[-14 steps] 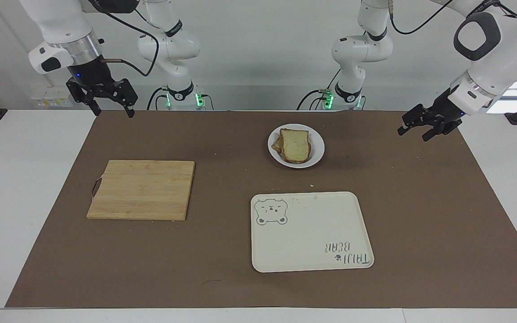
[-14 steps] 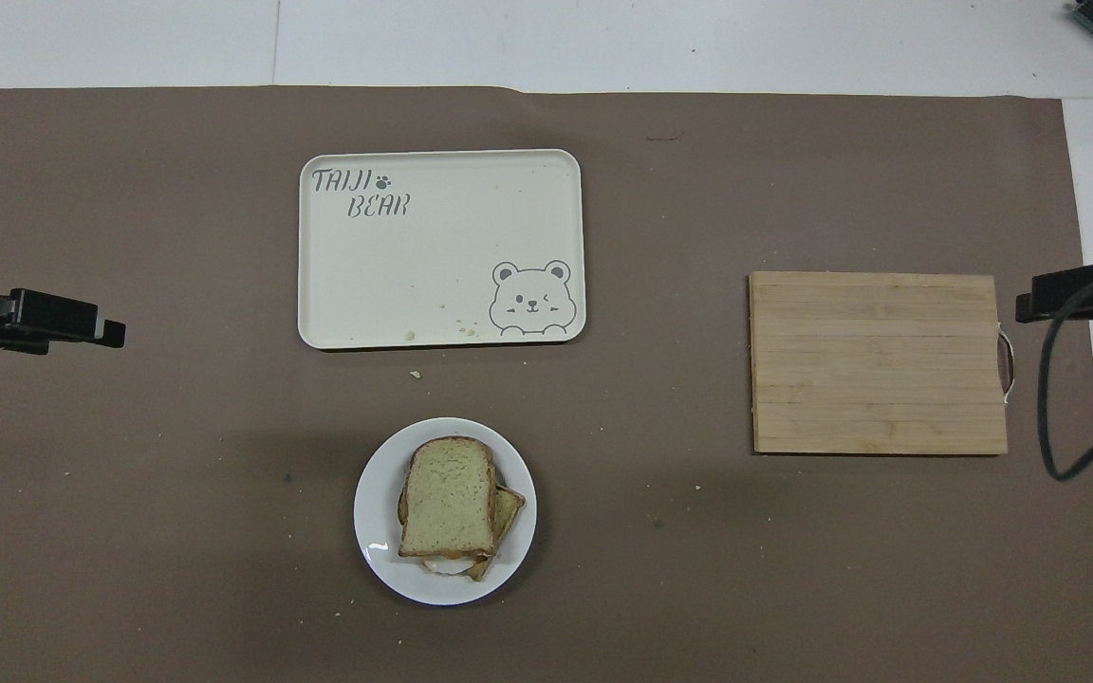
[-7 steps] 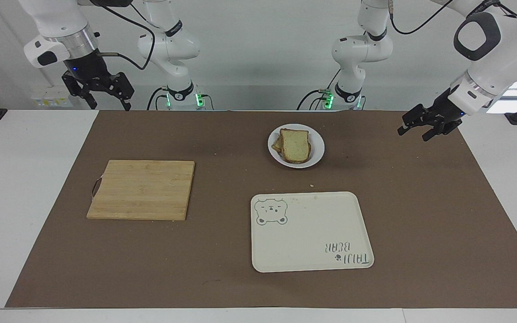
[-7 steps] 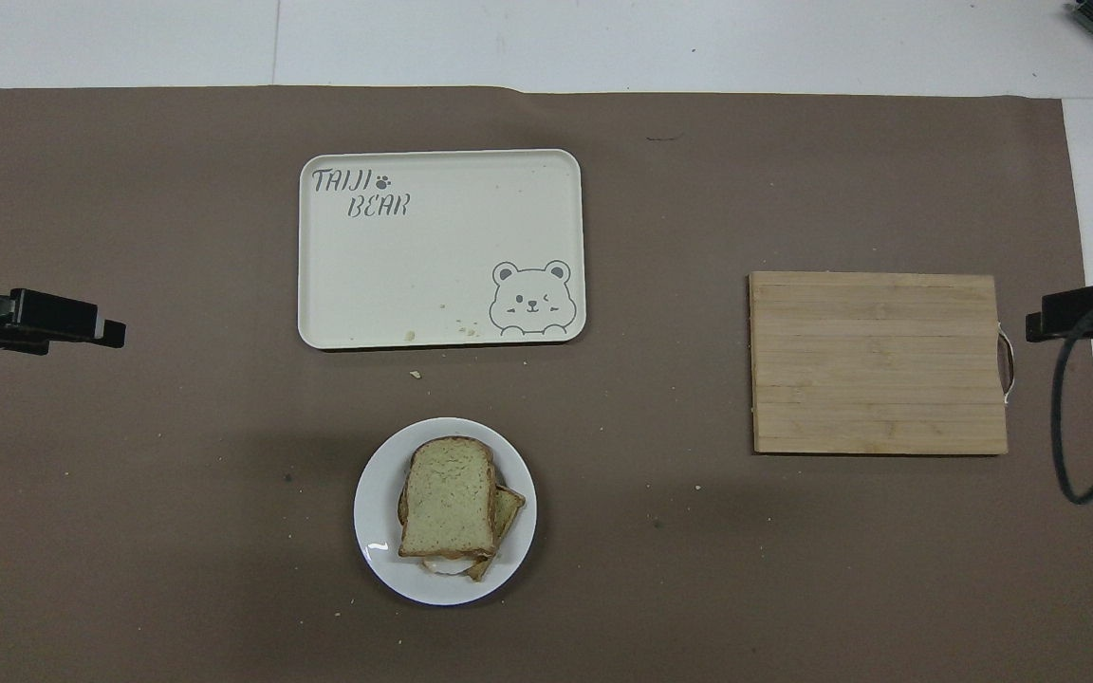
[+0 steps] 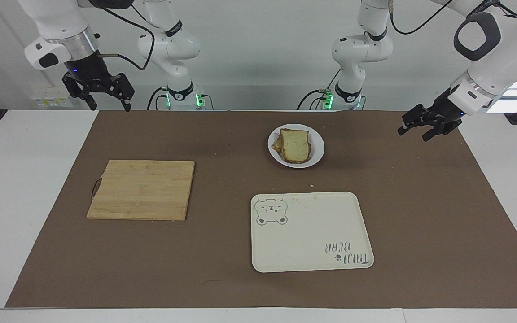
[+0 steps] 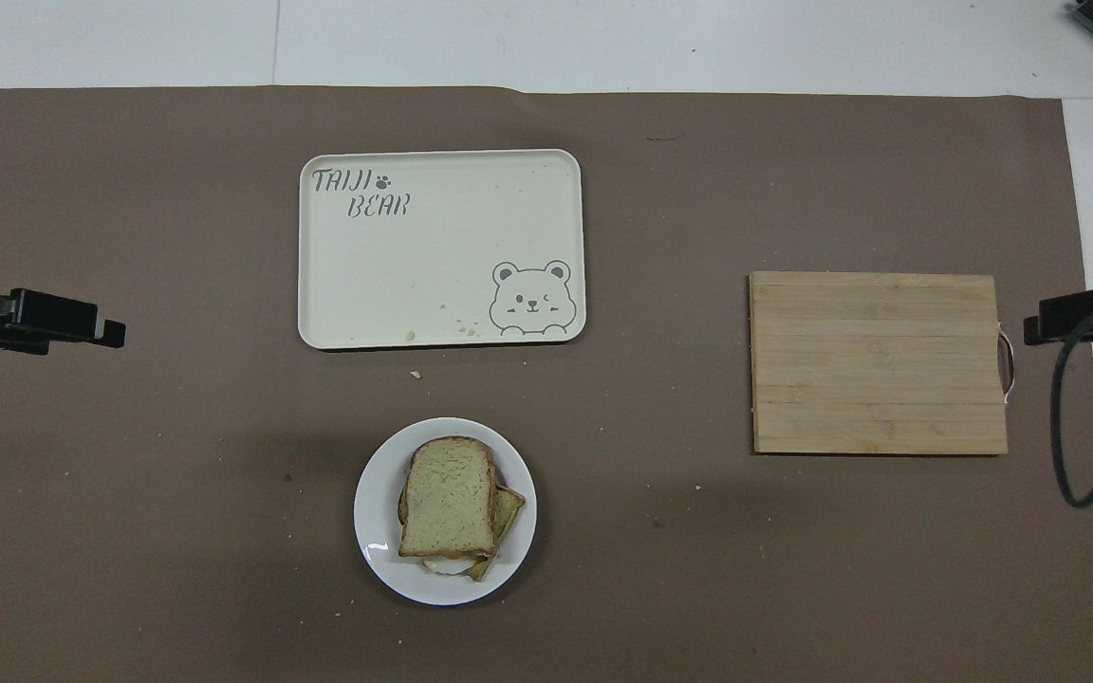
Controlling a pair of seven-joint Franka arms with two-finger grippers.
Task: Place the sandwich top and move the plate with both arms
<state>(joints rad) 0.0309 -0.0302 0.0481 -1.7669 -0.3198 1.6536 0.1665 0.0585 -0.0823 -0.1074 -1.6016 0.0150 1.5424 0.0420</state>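
Observation:
The sandwich top (image 5: 295,144) lies on a lower slice (image 5: 278,144) on the small white plate (image 5: 317,152), on the brown mat close to the robots. In the overhead view the top slice (image 6: 449,498) covers most of the stack on the plate (image 6: 376,560). My right gripper (image 5: 108,105) is open and empty, raised over the mat's edge at the right arm's end. My left gripper (image 5: 414,133) is open and empty, held over the mat's edge at the left arm's end. Both grippers are well apart from the plate.
A cream tray with a bear drawing (image 5: 312,233) lies farther from the robots than the plate. A wooden cutting board (image 5: 144,188) lies toward the right arm's end. Crumbs dot the mat. Only the gripper tips show at the overhead view's sides (image 6: 110,332) (image 6: 1030,327).
My right gripper has barely moved. The left arm, plate and bread have not moved.

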